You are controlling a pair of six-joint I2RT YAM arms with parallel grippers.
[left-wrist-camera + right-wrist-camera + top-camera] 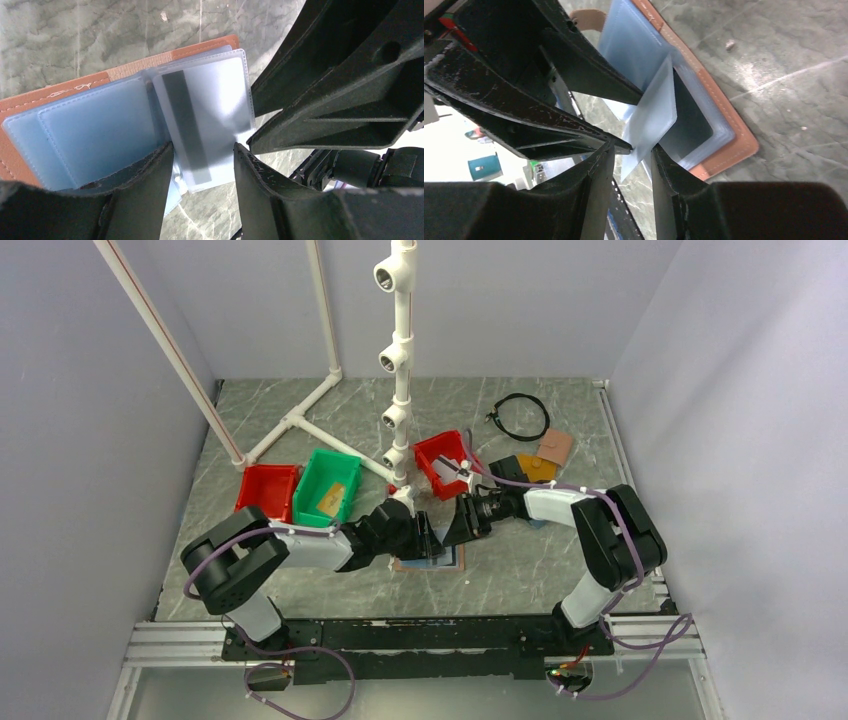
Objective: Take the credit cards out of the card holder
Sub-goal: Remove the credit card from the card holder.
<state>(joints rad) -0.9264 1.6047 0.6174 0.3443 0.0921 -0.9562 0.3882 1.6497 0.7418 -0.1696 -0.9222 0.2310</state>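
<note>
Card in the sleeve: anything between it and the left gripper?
Yes. The card sits inside a clear plastic sleeve of the card holder, so the left gripper, straddling it, meets plastic, not card. The right gripper straddles the sleeve's corner.

I work in a robot lab cell. Plain panels point(80, 440) close the surface point(520, 575) on three sides, a white pipe stand point(402, 360) rises at the back, sorting bins point(265, 490) stand near it, and I am bolted to a metal rail point(170, 645).
</note>
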